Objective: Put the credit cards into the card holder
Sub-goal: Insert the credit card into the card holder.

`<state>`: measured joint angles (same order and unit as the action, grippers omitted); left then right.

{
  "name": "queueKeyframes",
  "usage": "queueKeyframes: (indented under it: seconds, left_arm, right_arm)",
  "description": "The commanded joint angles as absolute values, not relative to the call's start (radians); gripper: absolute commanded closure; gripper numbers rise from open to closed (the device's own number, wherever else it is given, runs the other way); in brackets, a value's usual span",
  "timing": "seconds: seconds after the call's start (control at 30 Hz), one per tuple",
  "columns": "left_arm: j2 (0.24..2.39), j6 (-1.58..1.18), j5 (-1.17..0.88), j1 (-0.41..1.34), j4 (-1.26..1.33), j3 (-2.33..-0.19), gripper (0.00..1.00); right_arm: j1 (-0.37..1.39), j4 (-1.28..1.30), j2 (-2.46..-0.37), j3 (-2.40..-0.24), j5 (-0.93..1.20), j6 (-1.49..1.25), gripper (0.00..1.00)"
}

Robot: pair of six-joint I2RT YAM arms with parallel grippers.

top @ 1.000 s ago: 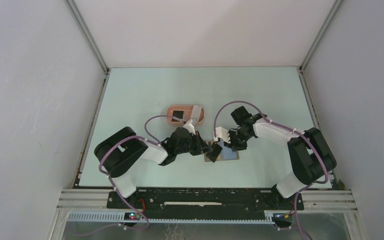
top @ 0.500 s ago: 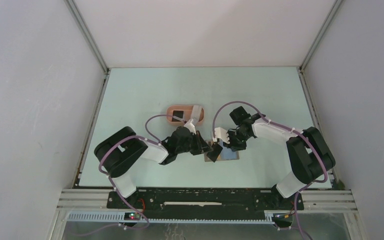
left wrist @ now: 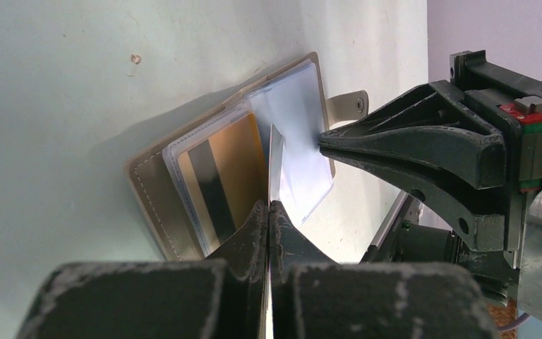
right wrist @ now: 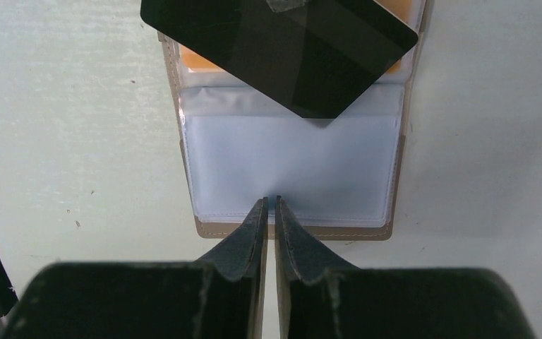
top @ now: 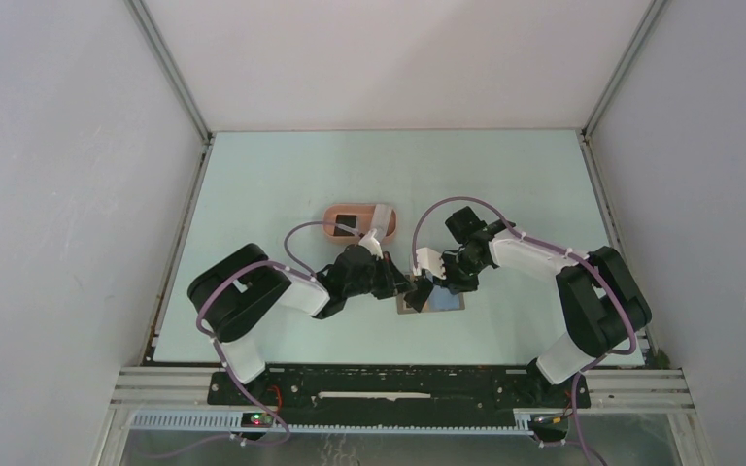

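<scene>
The black card (right wrist: 282,49), thin, glossy and tilted above the open wallet (right wrist: 324,230) near the table's middle, is clamped at one end in the left gripper (left wrist: 269,208). It could be twisted loose or dropped if swung quickly toward the salmon-pink tray lying just to the far left. The wallet could be dragged along should the right gripper (right wrist: 269,205), closed on its clear sleeve (right wrist: 289,162), slip.

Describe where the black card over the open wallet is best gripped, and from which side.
Pinch the black card across its flat faces near one edge, approaching along its plane, as the left gripper does: it is thin and held tilted up over the wallet.
</scene>
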<state>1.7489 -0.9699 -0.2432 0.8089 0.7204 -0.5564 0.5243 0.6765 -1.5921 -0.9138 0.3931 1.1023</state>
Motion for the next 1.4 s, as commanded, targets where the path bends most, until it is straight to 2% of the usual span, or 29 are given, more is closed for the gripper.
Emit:
queueKeyframes:
  seconds: [0.0, 1.37]
  left_arm:
    - [1.763, -0.987, -0.208, 0.808, 0.755, -0.560, 1.00]
    - [1.944, -1.246, 0.175, 0.984, 1.243, -0.419, 1.00]
  right_arm:
    - [0.534, 0.682, -1.601, -0.941, 0.392, 1.095, 0.84]
    - [0.537, 0.687, -1.585, -0.949, 0.419, 1.069, 0.83]
